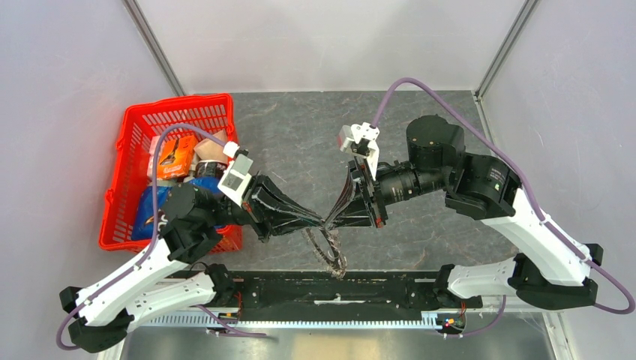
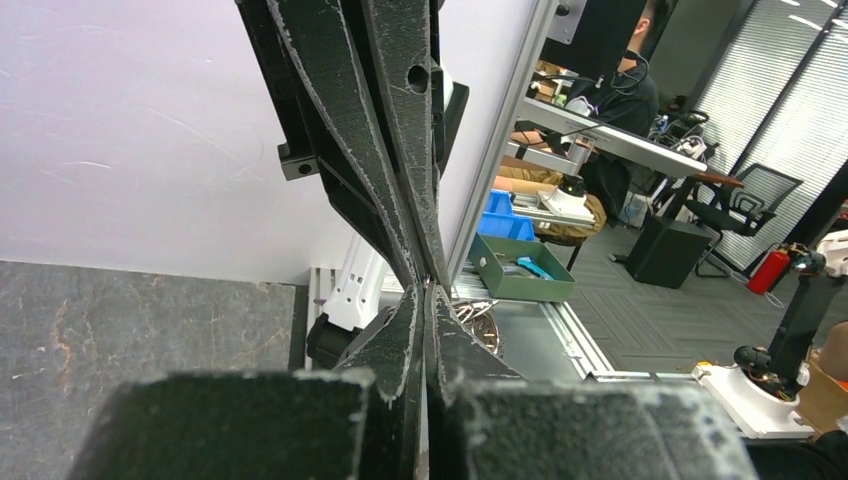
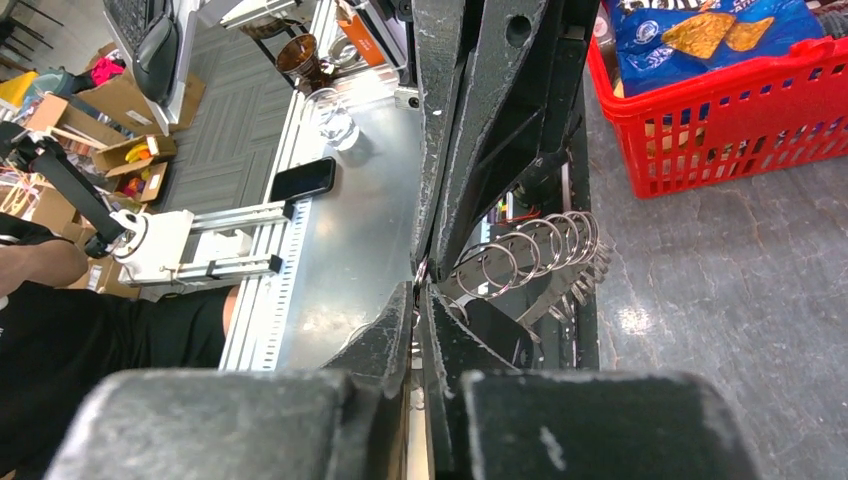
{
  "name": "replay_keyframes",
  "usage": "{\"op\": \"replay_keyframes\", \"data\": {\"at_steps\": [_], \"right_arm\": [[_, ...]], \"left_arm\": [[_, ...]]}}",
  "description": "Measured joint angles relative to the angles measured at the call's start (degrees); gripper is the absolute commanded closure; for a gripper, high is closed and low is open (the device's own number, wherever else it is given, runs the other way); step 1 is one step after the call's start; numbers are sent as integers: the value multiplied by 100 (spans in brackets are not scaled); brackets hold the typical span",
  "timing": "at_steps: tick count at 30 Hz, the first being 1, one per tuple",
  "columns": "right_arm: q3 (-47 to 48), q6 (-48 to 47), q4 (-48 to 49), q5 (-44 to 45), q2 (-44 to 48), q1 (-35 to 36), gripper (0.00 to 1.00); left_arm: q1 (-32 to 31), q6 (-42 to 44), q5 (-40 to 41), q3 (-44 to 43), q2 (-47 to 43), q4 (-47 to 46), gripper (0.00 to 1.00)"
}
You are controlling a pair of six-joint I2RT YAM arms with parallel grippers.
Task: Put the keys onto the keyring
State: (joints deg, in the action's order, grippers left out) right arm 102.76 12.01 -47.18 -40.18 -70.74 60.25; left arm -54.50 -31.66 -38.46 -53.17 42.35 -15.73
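A dark grey, stone-patterned table [image 1: 300,135] carries a red plastic basket [image 1: 124,195] on its left side.

No lettering is legible anywhere; print on the blue snack bag [image 3: 690,45] is too blurred.

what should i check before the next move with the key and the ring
1. left gripper shut: ok.
2. right gripper gripping something: cannot tell, jaws nearly together.
3. Both grippers tip to tip: ok.
4. keyring in view beside the tips: ok.
5. Which gripper holds the keyring: cannot tell.
6. black key in view: not ok, none seen.
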Motion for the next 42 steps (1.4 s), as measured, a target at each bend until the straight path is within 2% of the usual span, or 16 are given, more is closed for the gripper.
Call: {"op": "replay_keyframes", "data": {"at_steps": [6, 7, 9, 11, 12, 13, 22, 27, 32, 42], "right_arm": [[2, 37, 0, 103, 2, 2, 100], [0, 42, -2, 136, 7, 2, 100], [2, 37, -13, 251, 22, 2, 100], [2, 33, -59, 442, 42, 4, 100], [4, 20, -90, 546, 44, 4, 100], [15, 7, -157, 682, 42, 2, 100], [363, -9, -826, 2006, -330, 2, 100], [238, -37, -1080, 2813, -501, 2, 100], [-319, -35, -1062, 3539, -570, -17, 100], [-1585, 245, -737, 4774, -1088, -387, 100]], "left_arm": [[0, -4, 0, 0, 24, -7, 98], [0, -4, 2, 2, 31, -4, 95], [0, -2, 50, 9, 28, 15, 78], [0, 15, 153, 9, 9, 107, 40], [0, 50, 236, 9, -22, 170, 30], [0, 103, 310, 9, -52, 256, 25], [0, 245, 2103, 9, -855, 1751, 24], [2, 264, 2774, 9, -1038, 2245, 24], [4, 262, 3104, 94, -1147, 2514, 25], [2, 262, 3222, 190, -1176, 2673, 26]]}}
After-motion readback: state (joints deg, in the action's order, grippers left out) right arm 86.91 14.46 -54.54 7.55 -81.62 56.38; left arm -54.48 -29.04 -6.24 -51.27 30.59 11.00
